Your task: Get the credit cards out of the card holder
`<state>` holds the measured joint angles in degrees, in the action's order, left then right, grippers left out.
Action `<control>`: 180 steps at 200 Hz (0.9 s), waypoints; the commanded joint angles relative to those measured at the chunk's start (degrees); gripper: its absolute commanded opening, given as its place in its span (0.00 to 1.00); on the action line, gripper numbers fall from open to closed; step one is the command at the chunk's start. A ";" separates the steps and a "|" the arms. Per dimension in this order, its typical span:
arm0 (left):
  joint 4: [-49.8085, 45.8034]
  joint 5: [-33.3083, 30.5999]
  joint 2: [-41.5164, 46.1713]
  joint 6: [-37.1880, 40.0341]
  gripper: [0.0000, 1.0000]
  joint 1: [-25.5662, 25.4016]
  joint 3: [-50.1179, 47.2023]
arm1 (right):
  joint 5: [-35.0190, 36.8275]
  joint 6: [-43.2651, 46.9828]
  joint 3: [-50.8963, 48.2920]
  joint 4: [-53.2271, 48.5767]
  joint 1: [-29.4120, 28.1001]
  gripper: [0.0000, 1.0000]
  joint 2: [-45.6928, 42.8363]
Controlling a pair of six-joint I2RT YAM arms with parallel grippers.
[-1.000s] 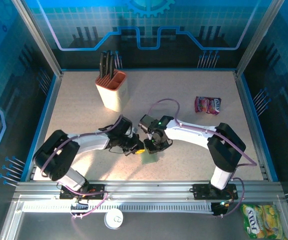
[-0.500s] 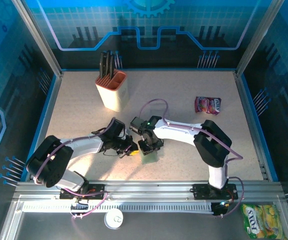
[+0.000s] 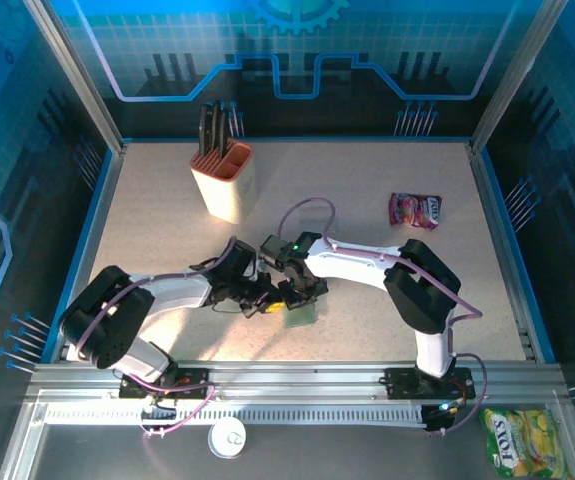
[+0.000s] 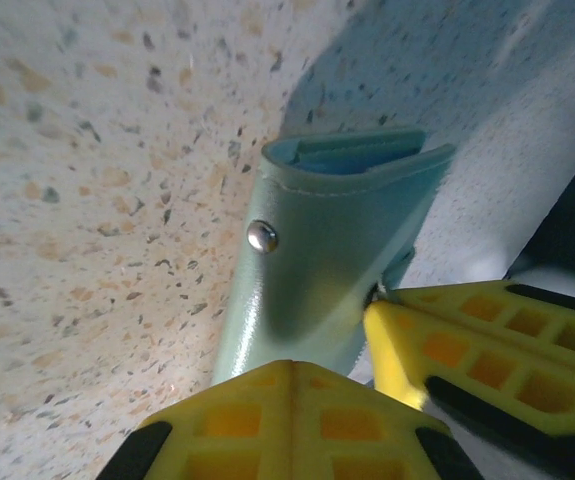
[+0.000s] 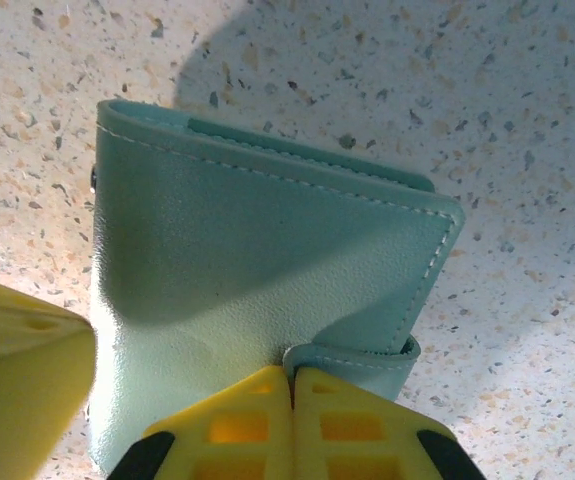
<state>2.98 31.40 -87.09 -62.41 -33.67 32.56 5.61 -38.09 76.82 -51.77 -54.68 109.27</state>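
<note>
The pale grey-blue soft card holder (image 5: 257,260) sits folded shut on the speckled table (image 3: 387,320), near its front middle. My right gripper (image 5: 292,415) pinches its clasp strap (image 5: 352,356), yellow fingers pressed together. My left gripper (image 4: 292,405), just beside it, is shut at the holder's left edge.

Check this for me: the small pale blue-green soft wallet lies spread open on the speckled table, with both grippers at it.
The small pale blue-green soft wallet is folded shut, not spread open; the right wrist view shows it. It does lie on the speckled table, with the left gripper and right gripper at it.
</note>
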 commanded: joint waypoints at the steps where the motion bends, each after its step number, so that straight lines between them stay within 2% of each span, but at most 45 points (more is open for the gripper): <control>1: 2.21 2.00 -2.22 -3.04 0.03 -1.40 1.77 | -0.62 -0.72 -2.36 1.24 0.51 0.00 -0.61; 70: 0.84 2.91 -7.23 -2.68 0.02 -3.04 5.47 | -1.45 -0.35 -3.00 1.58 0.91 0.00 -1.34; 88: -3.94 2.16 -9.15 -1.37 0.00 -3.02 6.79 | -0.72 -0.41 -2.75 0.95 0.89 0.00 -1.34; 107: -10.88 0.62 -11.33 1.41 0.00 -2.93 8.43 | 1.45 -0.17 -2.16 -0.94 0.84 0.00 -0.93; 142: -16.90 -1.55 -14.74 4.04 0.00 -2.54 8.73 | 7.86 1.64 -1.79 -5.58 0.82 0.00 -0.41; 180: -15.93 -1.47 -18.94 3.71 0.00 -1.50 7.10 | 11.69 2.65 -2.05 -7.49 0.76 0.00 -0.22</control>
<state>-3.38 37.43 -99.33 -58.30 -35.11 43.00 9.17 -37.69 75.09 -53.30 -53.34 107.68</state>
